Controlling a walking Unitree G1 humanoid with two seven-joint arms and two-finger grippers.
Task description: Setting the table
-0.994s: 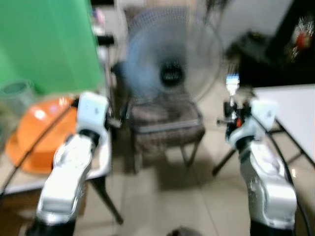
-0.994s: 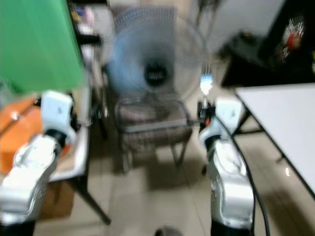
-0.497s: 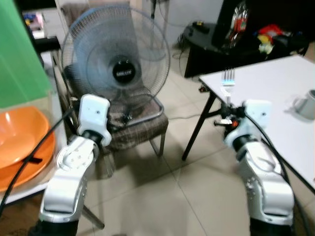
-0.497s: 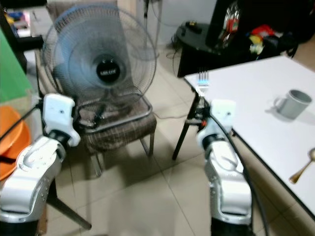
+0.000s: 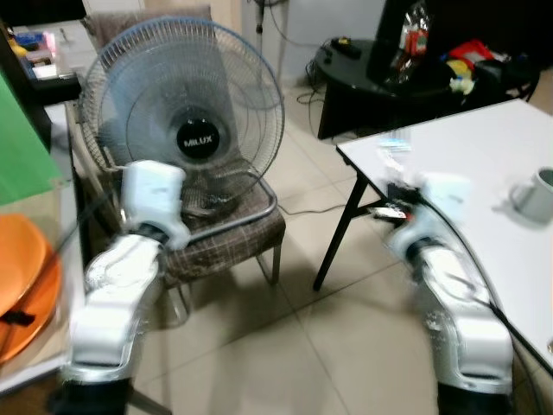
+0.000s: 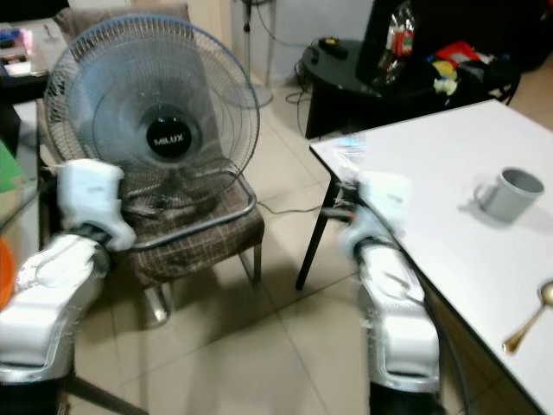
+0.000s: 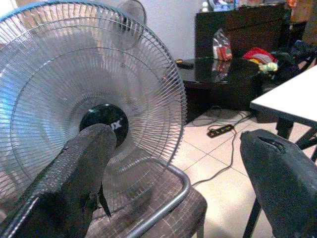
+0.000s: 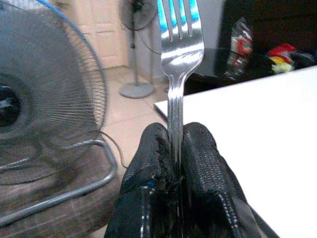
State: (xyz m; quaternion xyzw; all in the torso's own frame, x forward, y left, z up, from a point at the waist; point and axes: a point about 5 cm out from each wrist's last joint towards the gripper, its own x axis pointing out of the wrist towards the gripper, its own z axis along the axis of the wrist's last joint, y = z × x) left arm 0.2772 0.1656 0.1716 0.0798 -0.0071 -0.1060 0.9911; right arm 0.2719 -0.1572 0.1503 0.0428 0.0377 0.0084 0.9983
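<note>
My right gripper [image 8: 176, 134] is shut on the handle of a silver fork [image 8: 179, 49], whose tines point upward. In the eye views the fork [image 5: 396, 143] shows as a blur above the right wrist, at the near corner of the white table [image 5: 484, 138]. A grey mug [image 6: 505, 192] stands on that table, and a gold-coloured spoon [image 6: 529, 318] lies near its front edge. My left gripper [image 7: 178, 136] is open and holds nothing; it faces the fan.
A standing fan [image 5: 186, 112] sits on a plaid chair [image 5: 229, 238] straight ahead. An orange bowl [image 5: 22, 277] rests on a side table at the far left beside a green panel [image 5: 22, 147]. A black low table [image 5: 389, 82] with clutter stands behind. Tiled floor lies between chair and table.
The camera has swung to the right: the white table and mug have come further into view, and the orange bowl has slid towards the left edge. The fork stays gripped.
</note>
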